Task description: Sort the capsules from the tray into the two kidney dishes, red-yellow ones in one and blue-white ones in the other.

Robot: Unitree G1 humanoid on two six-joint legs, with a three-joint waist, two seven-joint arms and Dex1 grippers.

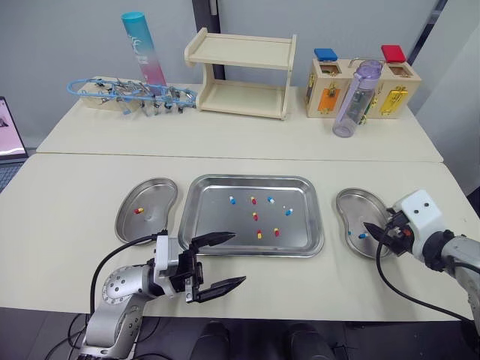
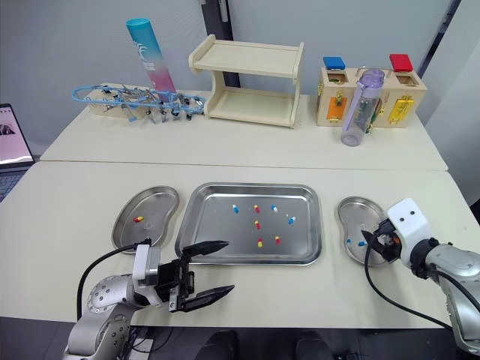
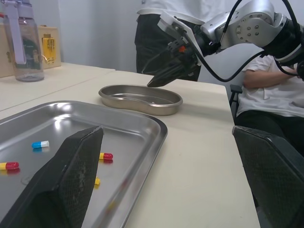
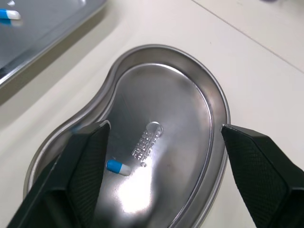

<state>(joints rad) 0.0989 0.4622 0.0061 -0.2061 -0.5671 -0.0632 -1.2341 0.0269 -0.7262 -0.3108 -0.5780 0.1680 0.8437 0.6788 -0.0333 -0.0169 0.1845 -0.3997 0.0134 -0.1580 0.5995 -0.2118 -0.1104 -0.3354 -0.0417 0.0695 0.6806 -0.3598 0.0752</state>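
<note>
Now the right gripper [image 1: 375,232], jaws open, hangs over the right dish [image 1: 351,197] with one blue-white capsule [image 4: 118,167] inside. The left gripper [image 1: 238,258], jaws open, is beside the tray [image 1: 196,225].

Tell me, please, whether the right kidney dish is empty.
Not empty: one blue-white capsule lies inside the dish, beneath the open right gripper.
</note>
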